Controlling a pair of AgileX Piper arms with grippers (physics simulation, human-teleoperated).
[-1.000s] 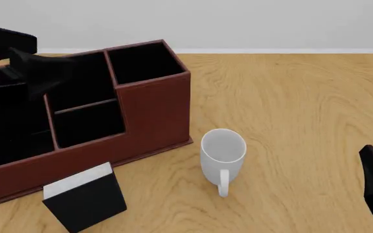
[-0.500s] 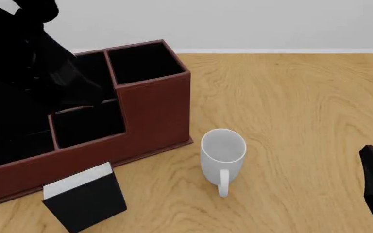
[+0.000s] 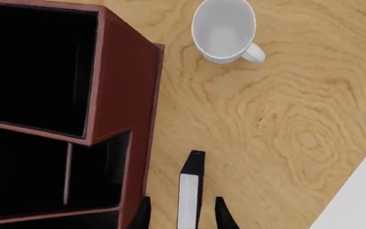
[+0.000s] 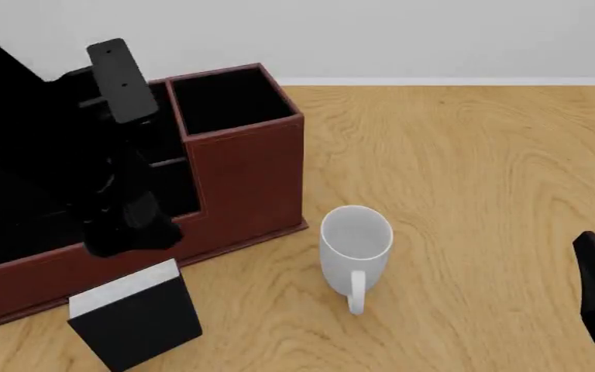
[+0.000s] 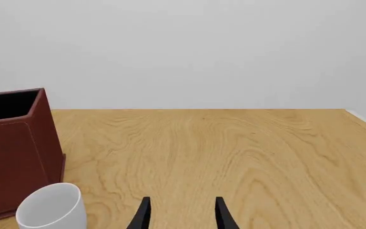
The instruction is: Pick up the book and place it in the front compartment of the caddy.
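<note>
You get flat, even light in all three views — no glare, no hot spots, and hardly any cast shadows on the pale wood-grain table (image 4: 463, 170). Everything is sharp to the edges, with no blur or lens bending. The trouble is contrast: the black-lined compartments of the reddish-brown boxy caddy (image 4: 245, 178) swallow detail, and the black left arm (image 4: 122, 186) merges with them — you probably cannot trace its outline there. The glossy white mug (image 4: 355, 246) shows soft shading only.
</note>
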